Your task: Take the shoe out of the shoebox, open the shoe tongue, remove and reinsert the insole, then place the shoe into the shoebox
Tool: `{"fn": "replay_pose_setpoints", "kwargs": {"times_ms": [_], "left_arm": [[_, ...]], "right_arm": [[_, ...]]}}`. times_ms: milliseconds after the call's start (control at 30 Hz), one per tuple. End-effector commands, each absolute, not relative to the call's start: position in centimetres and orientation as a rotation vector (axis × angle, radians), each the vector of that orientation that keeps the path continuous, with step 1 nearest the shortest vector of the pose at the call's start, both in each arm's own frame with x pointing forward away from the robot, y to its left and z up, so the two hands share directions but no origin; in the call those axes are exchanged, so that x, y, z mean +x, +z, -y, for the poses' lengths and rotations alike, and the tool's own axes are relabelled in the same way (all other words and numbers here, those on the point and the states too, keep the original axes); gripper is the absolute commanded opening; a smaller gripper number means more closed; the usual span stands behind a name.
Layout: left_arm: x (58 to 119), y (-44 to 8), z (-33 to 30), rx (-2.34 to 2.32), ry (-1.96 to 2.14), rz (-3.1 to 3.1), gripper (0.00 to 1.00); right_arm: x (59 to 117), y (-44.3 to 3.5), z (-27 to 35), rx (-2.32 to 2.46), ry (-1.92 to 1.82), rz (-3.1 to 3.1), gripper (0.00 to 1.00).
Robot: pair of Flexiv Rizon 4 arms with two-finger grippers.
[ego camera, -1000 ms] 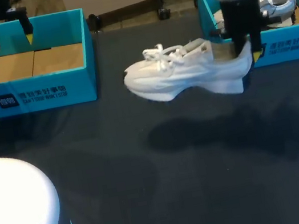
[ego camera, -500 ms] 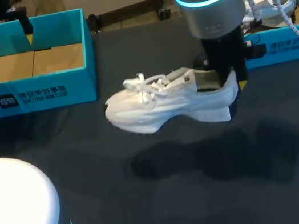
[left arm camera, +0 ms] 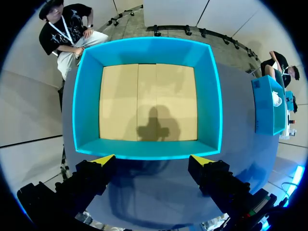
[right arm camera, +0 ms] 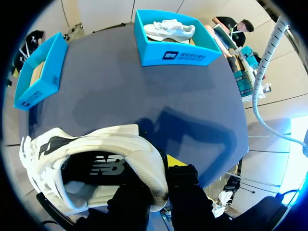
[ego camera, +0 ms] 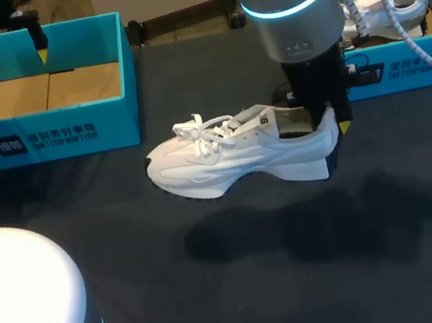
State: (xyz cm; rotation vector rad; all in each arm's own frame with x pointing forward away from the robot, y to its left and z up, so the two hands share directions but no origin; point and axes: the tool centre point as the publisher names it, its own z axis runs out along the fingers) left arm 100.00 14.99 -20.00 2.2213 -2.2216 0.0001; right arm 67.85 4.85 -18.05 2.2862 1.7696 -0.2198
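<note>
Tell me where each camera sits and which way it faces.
Head view: above and behind, looking down on the table; right gripper clamps the white shoe by its heel, left gripper over the empty box.
Left wrist view: on the left arm, looking down into the empty box; left gripper open.
Right wrist view: on the right arm, looking past the held white shoe toward the far box.
Shared: head and right wrist both show the white shoe.
</note>
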Motion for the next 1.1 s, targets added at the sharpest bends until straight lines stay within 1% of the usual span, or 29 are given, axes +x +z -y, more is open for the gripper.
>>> {"fn": "replay_pose_setpoints", "kwargs": {"times_ms": [33,167,267,667,1100], "left_arm": [[100.0,-20.0,-15.0,2.221,0.0,2.222,1.0],[100.0,-20.0,-15.0,2.221,0.0,2.222,1.0],[100.0,-20.0,-15.0,2.221,0.0,2.222,1.0],[100.0,-20.0,-15.0,2.221,0.0,2.222,1.0],[100.0,-20.0,-15.0,2.221,0.0,2.222,1.0]], "right_arm": [[67.9,-18.0,-4.8,2.289,-0.218,-1.771,0.0],[67.9,-18.0,-4.8,2.289,-0.218,-1.771,0.0],[68.3,-19.3,-5.5,2.23,-0.218,-1.78,0.0],[69.5,-27.6,-6.8,2.184,-0.261,-1.863,0.0],[71.8,-34.1,-6.9,2.137,-0.24,-1.926,0.0]]}}
